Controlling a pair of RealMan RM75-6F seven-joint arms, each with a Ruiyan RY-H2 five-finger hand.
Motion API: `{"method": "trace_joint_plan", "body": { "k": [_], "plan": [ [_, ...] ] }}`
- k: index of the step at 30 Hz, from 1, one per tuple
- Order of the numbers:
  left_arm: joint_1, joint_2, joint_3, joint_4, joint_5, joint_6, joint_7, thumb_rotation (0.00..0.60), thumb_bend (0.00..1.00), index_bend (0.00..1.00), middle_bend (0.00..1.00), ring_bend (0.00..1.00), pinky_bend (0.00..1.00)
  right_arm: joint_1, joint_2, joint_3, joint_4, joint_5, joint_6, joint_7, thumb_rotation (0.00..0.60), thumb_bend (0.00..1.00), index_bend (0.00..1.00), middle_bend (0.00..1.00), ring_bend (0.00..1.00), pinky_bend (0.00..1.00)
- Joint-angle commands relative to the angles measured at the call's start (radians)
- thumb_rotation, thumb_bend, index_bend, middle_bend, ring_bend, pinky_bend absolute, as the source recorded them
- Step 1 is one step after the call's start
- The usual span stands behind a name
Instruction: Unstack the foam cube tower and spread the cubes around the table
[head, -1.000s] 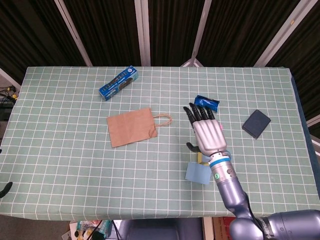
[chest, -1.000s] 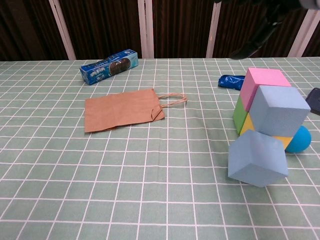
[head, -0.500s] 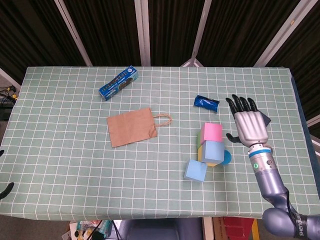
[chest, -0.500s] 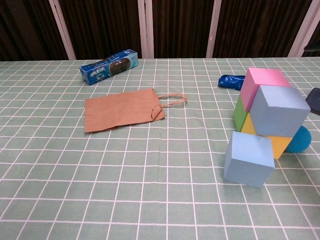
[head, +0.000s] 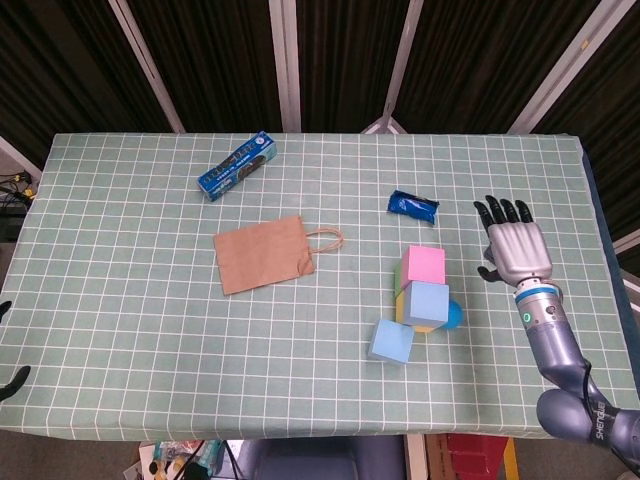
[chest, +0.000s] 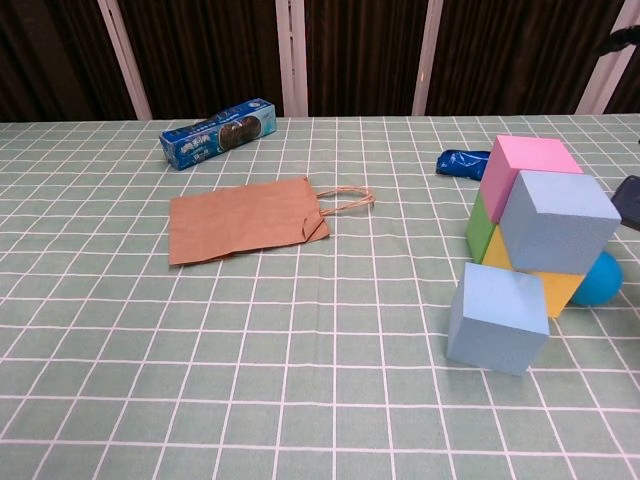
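Head view: your foam cube tower (head: 424, 290) is a low cluster, right of the paper bag (head: 264, 253). Pink cube (head: 425, 265) and a pale blue cube (head: 427, 299) are on top, green cube (head: 399, 281) and yellow cube (head: 424, 326) edges peek out below. One light blue cube (head: 392, 341) lies flat on the tablecloth (head: 120, 300), touching the cluster's near-left corner. A blue ball (head: 455, 315) sits at the cluster's right side. Your right hand (head: 518, 250) is further right of the tower, apart from it, fingers spread, holding nothing. At the left frame edge, far from the bag, dark tips show; left hand state cannot be told.

Chest view: dark fingertips of your right hand show at the top right edge. Here the tower (chest: 540, 225) shows side faces, with green and yellow under pink and pale blue. Beyond the bag (chest: 245, 218) lies a blue cookie box (chest: 218, 132).
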Motion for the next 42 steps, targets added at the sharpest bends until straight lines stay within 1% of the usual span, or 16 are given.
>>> {"method": "trace_joint_plan", "body": {
  "k": [1,10,16,22,27,31,35,42],
  "plan": [
    [-0.001,0.001,0.0,0.0,0.0,-0.002,-0.002,0.6,0.31,0.11,0.0,0.0,0.02,0.011,-0.019,0.003,-0.007,0.009,-0.048,0.027,0.6,0.24,0.0,0.07,0.03,0.0],
    [0.0,0.006,-0.002,0.001,-0.002,-0.001,-0.013,0.6,0.3,0.11,0.0,0.0,0.02,0.044,-0.041,0.0,-0.028,0.022,-0.059,-0.008,0.6,0.24,0.0,0.08,0.03,0.0],
    [-0.001,0.01,-0.003,0.001,-0.006,-0.005,-0.019,0.6,0.3,0.11,0.0,0.0,0.02,0.066,-0.011,-0.015,-0.07,0.08,-0.063,-0.061,0.6,0.24,0.0,0.08,0.03,0.0],
    [0.0,0.011,0.0,-0.001,-0.002,-0.005,-0.019,0.6,0.3,0.11,0.0,0.0,0.02,0.102,0.026,-0.042,-0.115,0.154,-0.085,-0.126,0.6,0.24,0.0,0.08,0.03,0.0],
    [0.002,0.013,0.0,0.0,0.0,0.001,-0.026,0.6,0.3,0.11,0.0,0.0,0.02,0.122,0.035,-0.051,-0.139,0.19,-0.101,-0.139,0.6,0.24,0.0,0.08,0.03,0.0],
    [0.002,0.016,-0.002,-0.001,-0.005,-0.001,-0.033,0.6,0.31,0.11,0.0,0.0,0.02,0.134,0.038,-0.052,-0.162,0.204,-0.118,-0.123,0.6,0.24,0.0,0.08,0.03,0.0],
    [0.002,0.019,0.0,-0.001,-0.001,-0.002,-0.038,0.6,0.3,0.11,0.0,0.0,0.02,0.129,0.027,-0.033,-0.177,0.187,-0.125,-0.064,0.6,0.24,0.0,0.08,0.03,0.0],
    [0.004,0.024,-0.002,0.001,-0.001,0.001,-0.053,0.6,0.31,0.11,0.0,0.0,0.02,0.132,-0.009,-0.022,-0.181,0.168,-0.089,-0.03,0.6,0.24,0.0,0.08,0.03,0.0]
  ]
}}
